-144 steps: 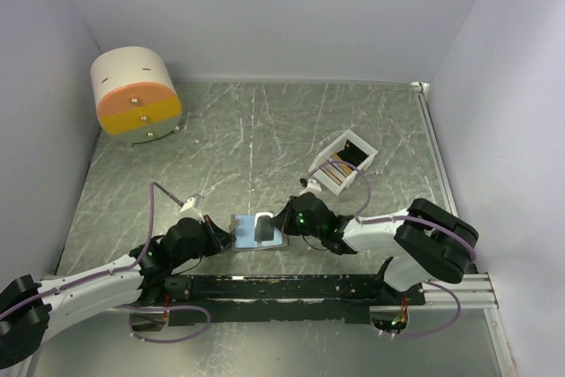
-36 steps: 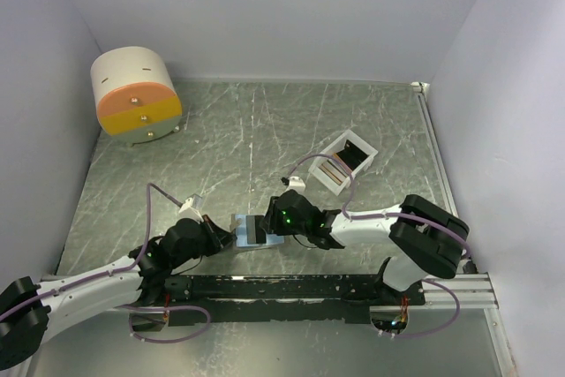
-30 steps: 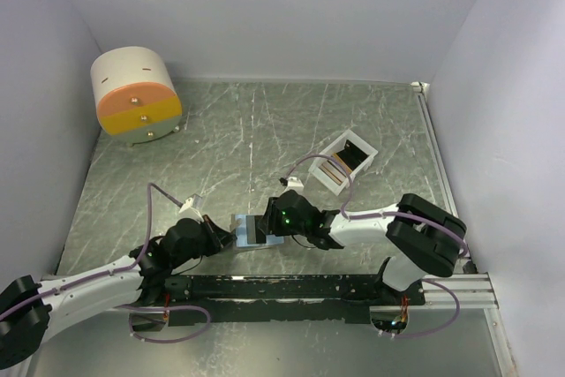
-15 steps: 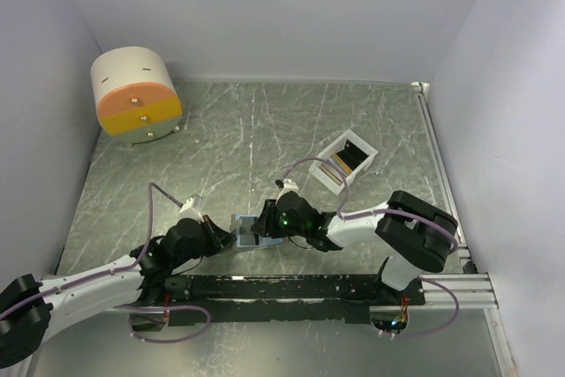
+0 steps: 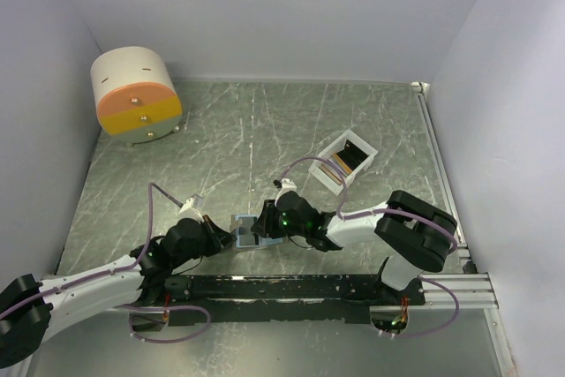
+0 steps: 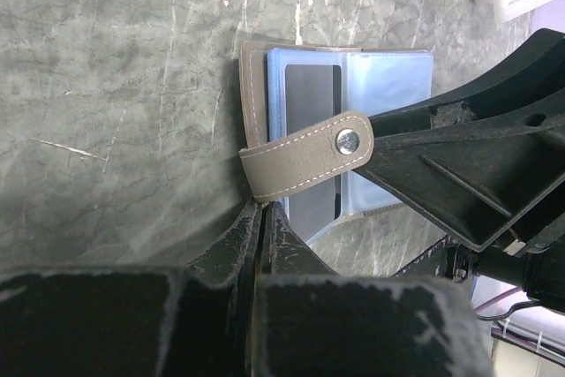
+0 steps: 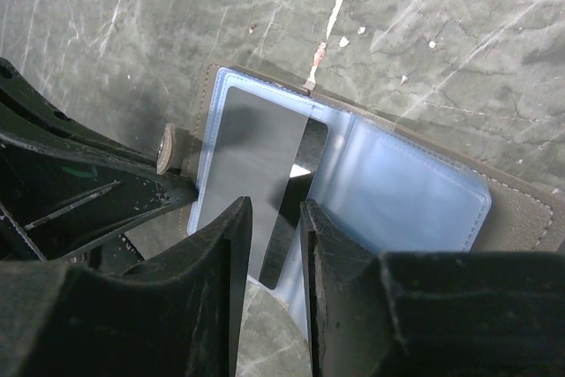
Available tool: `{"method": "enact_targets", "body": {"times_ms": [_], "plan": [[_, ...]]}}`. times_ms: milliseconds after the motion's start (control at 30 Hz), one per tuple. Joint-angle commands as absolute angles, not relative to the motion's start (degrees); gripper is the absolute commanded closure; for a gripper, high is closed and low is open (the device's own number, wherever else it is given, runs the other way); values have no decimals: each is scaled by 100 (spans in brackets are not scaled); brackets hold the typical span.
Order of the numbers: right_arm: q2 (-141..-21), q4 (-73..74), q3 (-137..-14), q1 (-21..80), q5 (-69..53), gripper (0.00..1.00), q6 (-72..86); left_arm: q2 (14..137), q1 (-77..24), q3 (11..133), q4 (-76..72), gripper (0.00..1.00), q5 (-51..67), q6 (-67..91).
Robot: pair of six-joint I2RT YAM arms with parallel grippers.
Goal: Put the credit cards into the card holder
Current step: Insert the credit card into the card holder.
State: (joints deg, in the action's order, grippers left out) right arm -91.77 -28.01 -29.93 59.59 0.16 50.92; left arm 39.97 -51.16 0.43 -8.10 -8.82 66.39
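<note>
Grey-green marbled desk (image 5: 265,130), pale walls around it. Small chest of drawers far left at the back, not involved.

Left gripper (image 6: 262,211) is clenched, tips meeting at the holder's taupe near edge just below the tab (image 6: 305,154); it looks to be pinching that edge to pin it down.

Holder (image 7: 415,192) lies open and flat near the front middle of the desk, blue inside up. Its long axis runs roughly left-right in the top view, with the tab end toward the left arm. Judged soft and floppy, light, with slick clear pockets. It would slide or fold if pushed, so the outer cover edge is the place to hold it.

Card (image 7: 252,161) sits at the left-hand pocket, long axis across the holder's length, one long side toward the tab and the other, black-striped one facing the right gripper (image 7: 272,209). Judged thin, stiff, light and slippery; best taken by its free long edge, pushed straight across its width.

Right gripper's jaws are partly apart, straddling the card's black-striped long edge. Whether they actually press it cannot be told.

Tray (image 5: 357,140) to the right, well apart, holds the remaining cards (image 5: 340,165) on edge.
</note>
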Motion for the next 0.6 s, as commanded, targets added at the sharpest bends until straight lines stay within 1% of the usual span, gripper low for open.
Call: {"method": "enact_targets", "body": {"times_ms": [0, 367, 433, 567], "plan": [[-9148, -2981, -3097, 5985, -195, 71, 4966, 3972, -5142, -103, -966, 93, -844, 6558], [-9209, -3039, -3154, 5980, -362, 73, 4910, 3974, -5143, -75, -975, 93, -826, 6535], [-9150, -2787, -3252, 5982, -289, 73, 4774, 3953, -5148, -54, -899, 93, -833, 6523], [-8817, -2058, -3451, 5975, -18, 69, 4307, 3825, -5146, -34, -709, 93, -865, 6525]]}}
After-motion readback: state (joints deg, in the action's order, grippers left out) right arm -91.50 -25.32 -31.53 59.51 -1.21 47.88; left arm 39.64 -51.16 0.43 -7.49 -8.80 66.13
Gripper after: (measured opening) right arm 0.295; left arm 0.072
